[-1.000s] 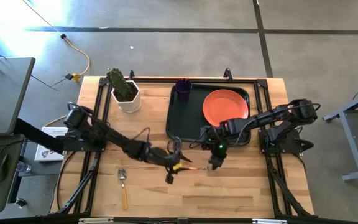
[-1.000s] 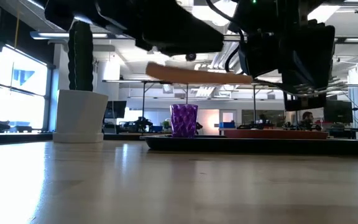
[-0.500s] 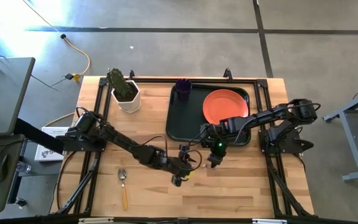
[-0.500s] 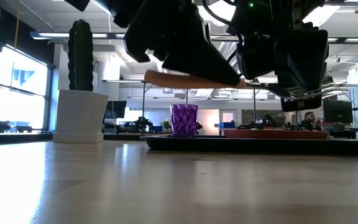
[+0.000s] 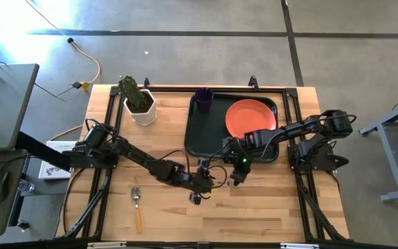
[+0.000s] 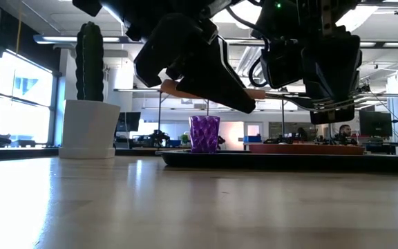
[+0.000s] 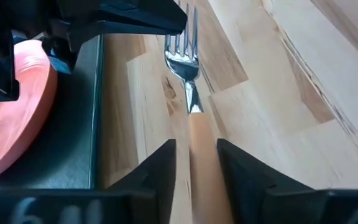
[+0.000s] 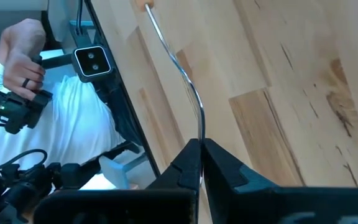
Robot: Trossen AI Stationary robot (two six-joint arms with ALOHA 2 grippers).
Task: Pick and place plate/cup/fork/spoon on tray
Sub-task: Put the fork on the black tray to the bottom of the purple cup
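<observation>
Above the desk (image 5: 268,207), just beside the tray (image 5: 197,135), my left claw (image 5: 200,187) pinched the fork (image 7: 194,124) by its handle, while my right claw (image 5: 238,176) was pressed together on its tines. Plate (image 5: 251,117) and cup (image 5: 203,97) sat on the tray; the spoon (image 5: 137,205) lay on the desk.

Orange-red plate (image 5: 250,117), purple cup (image 5: 203,96), dark green tray (image 5: 200,131); fork (image 7: 193,106): silver tines, orange handle; spoon (image 5: 137,206) yellow-orange handled.
</observation>
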